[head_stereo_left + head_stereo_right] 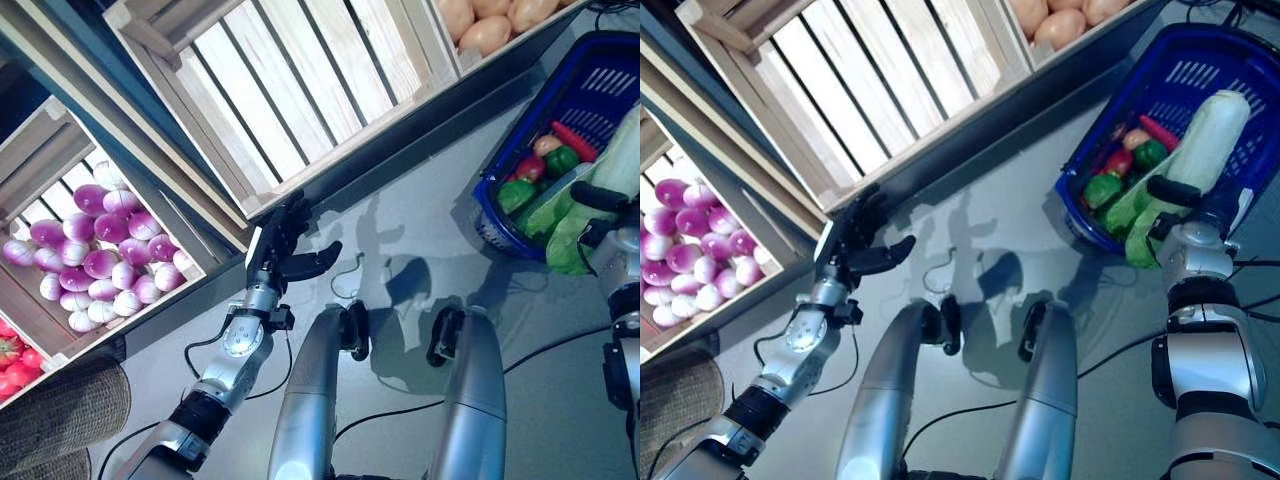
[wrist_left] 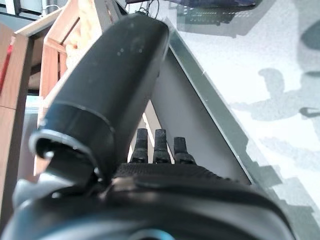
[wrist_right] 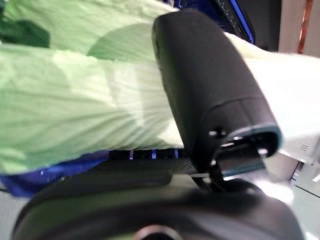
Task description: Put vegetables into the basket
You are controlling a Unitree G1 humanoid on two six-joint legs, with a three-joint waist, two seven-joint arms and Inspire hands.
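Note:
The blue basket (image 1: 1200,75) stands on the grey floor at the right. In it lie green peppers (image 1: 1102,190), a red round vegetable (image 1: 1118,162) and a long red one (image 1: 1160,130). My right hand (image 1: 1185,205) is opening around a long pale-green leafy cabbage (image 1: 1210,135), which lies over the basket's near side, leaves hanging over the rim. In the right wrist view the thumb (image 3: 210,90) lies across the cabbage (image 3: 75,100). My left hand (image 1: 280,250) is open and empty, just below the front corner of the stand's empty slatted crate (image 1: 290,90). Its straight fingers (image 2: 160,145) point at the stand.
The wooden vegetable stand runs across the top and left, with crates tilted towards me. A woven brown object (image 1: 60,405) sits at the lower left. Grey floor (image 1: 420,220) lies between the stand's base and the basket.

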